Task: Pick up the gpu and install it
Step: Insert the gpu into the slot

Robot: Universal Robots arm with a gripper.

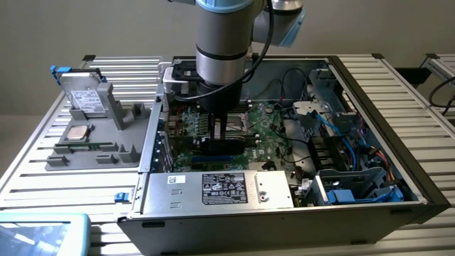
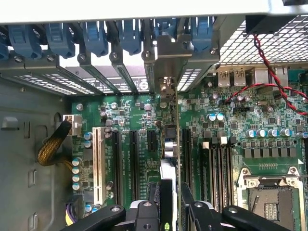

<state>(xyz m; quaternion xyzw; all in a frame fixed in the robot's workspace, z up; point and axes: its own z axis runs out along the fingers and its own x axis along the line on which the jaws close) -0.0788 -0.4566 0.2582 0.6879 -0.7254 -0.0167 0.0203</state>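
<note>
My gripper (image 2: pixel 169 192) is clenched on the gpu (image 2: pixel 169 144); one finger presses on each flat face, and the card stands upright between them, seen edge-on from the wrist. It stands over the green motherboard (image 2: pixel 139 110), in the row of black expansion slots, with the white slot (image 2: pixel 97 163) some slots away from it. Its silvery end bracket reaches the slotted back wall of the case, just under the row of blue latches (image 2: pixel 94 36). I cannot tell if the bottom edge of the card sits fully in its slot.

In the exterior view my gripper (image 1: pixel 226 127) hangs inside the open case (image 1: pixel 398 160) and the gpu (image 1: pixel 226 146) shows as a dark plate below it. The power supply (image 1: pixel 220 189) lies nearer. On the exterior view's left, outside the case, a hard drive (image 1: pixel 85 98) stands on a grey holder (image 1: pixel 92 154).
</note>
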